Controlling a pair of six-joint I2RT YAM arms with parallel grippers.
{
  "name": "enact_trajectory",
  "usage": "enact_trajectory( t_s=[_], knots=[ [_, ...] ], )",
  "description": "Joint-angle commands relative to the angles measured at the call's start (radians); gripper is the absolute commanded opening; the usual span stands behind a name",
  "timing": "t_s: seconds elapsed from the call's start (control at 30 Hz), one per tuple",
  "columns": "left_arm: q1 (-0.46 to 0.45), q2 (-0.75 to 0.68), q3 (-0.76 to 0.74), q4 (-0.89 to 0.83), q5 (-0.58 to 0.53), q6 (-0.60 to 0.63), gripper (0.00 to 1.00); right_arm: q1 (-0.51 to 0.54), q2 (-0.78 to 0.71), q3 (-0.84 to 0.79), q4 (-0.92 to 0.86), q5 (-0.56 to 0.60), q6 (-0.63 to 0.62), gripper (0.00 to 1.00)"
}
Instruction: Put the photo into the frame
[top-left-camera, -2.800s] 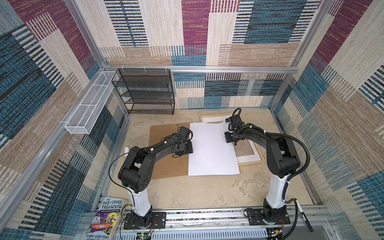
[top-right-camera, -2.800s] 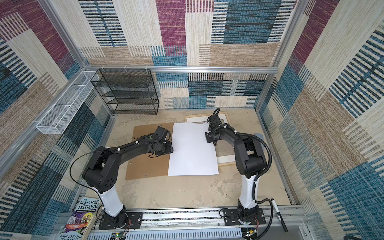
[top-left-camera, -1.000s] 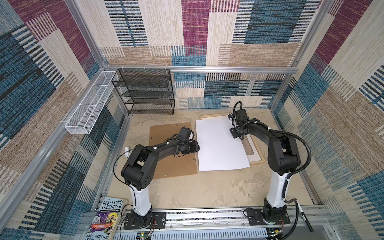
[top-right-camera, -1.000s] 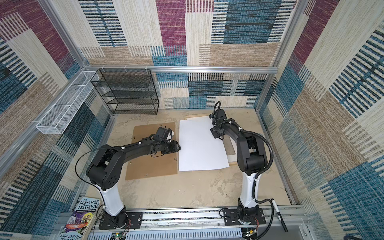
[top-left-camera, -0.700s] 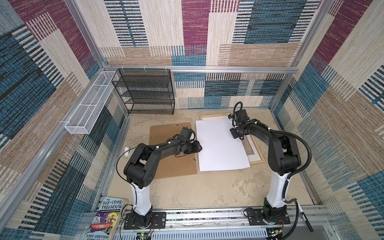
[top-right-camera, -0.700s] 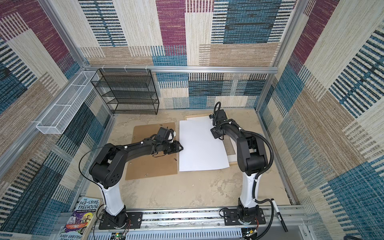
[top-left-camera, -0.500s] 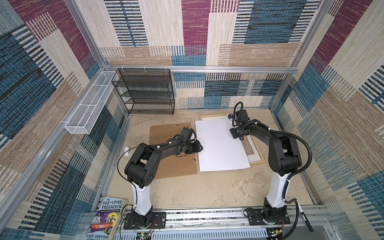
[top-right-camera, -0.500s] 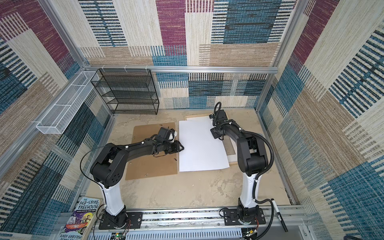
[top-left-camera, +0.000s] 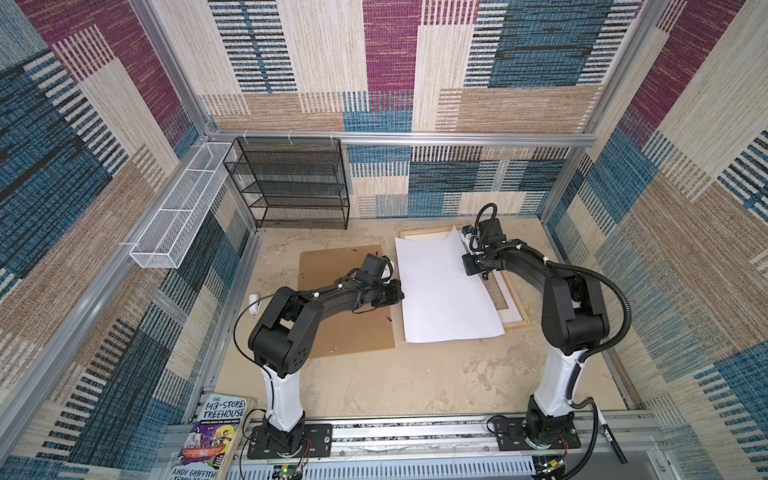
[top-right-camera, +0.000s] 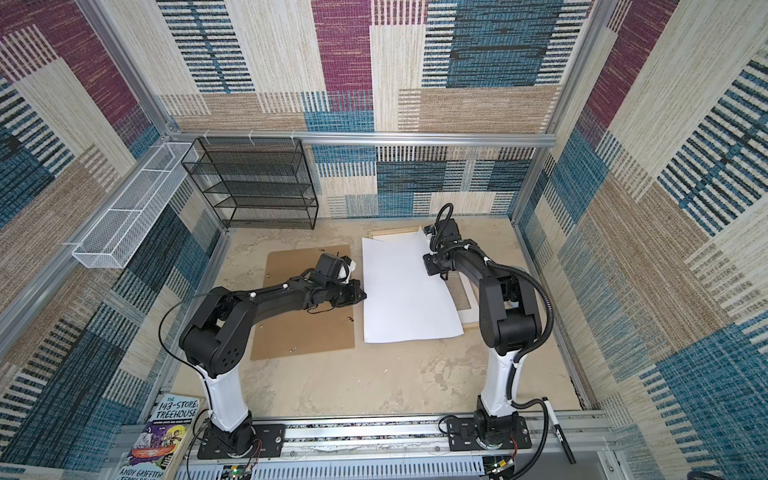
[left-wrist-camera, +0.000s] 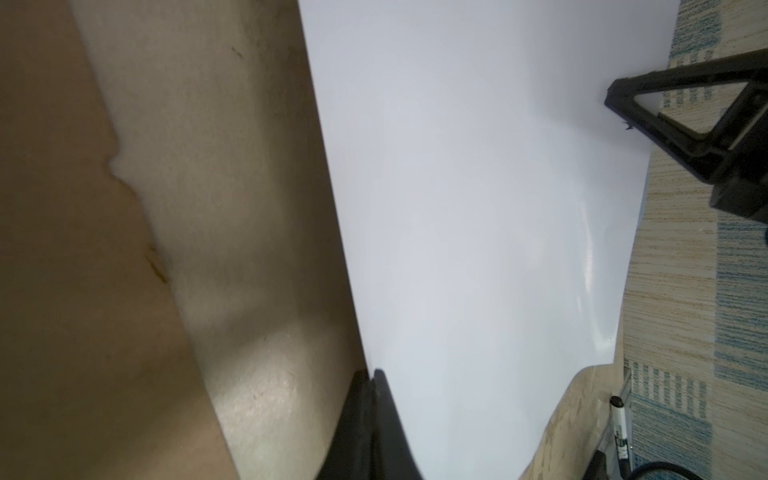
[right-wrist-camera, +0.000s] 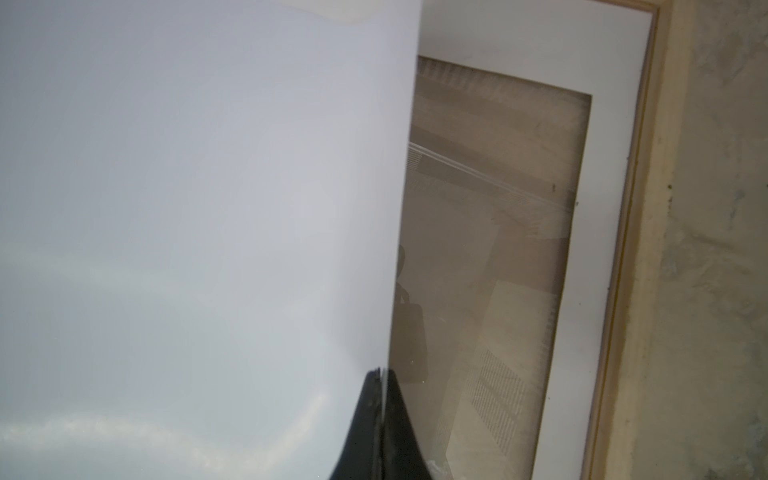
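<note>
Nearest the arm bases, the near edge of the photo (top-left-camera: 446, 291) is seen resting on the table (top-left-camera: 415, 382). Its near left corner lies off the frame (right-wrist-camera: 627, 291), just beside the brown hardboard backing sheet (top-left-camera: 345, 328). Only the plain white back is shown; the printed face is turned down and cannot be seen. The sheet is laid askew over the frame, so the white mat (right-wrist-camera: 579, 332) and the pale wooden rail are left uncovered on the right.

Further back, at about mid-length, both long edges are pinched. The left gripper (left-wrist-camera: 371, 388) is closed on the left edge, with one finger above the sheet and one below. The right gripper (right-wrist-camera: 380, 384) is closed on the opposite edge, above the frame's pane.

The sheet is judged to be light, thin and limp, since a gentle bow is seen between the two grips. Glossy streaks suggest a slick surface that could slide out of a grip. Creasing is to be feared if the edges are pulled unevenly. A hold at both long edges is judged sound, and the corners are better left alone.

Farthest off, the far right corner is curled upward above the far rail. The black wire-mesh rack (top-left-camera: 291, 187) stands well to the left of it, against the wall.
</note>
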Motion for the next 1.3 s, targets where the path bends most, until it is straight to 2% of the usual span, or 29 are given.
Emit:
enact_trajectory(
  t_s=[0.0, 0.2, 0.53, 0.73, 0.97, 1.27],
  knots=[
    [-0.008, -0.012, 0.009, 0.03, 0.031, -0.019, 0.02, 0.0, -0.025, -0.006, 0.015, -0.044, 0.02, 0.0],
    [-0.029, -0.06, 0.008, 0.03, 0.03, -0.039, 0.0, -0.003, -0.063, -0.001, -0.01, -0.041, 0.046, 0.0],
    [-0.085, -0.127, 0.084, -0.066, -0.056, -0.086, 0.0, -0.02, -0.087, 0.134, -0.119, -0.008, 0.119, 0.0],
    [-0.104, -0.113, 0.131, -0.1, -0.105, -0.095, 0.0, -0.039, -0.106, 0.166, -0.12, -0.003, 0.153, 0.0],
    [-0.106, -0.055, 0.189, -0.079, -0.119, -0.1, 0.0, -0.058, -0.068, 0.26, -0.134, -0.005, 0.143, 0.0],
    [-0.105, 0.02, 0.268, -0.081, -0.116, -0.091, 0.0, -0.092, -0.029, 0.285, -0.14, 0.004, 0.123, 0.0]
  ],
)
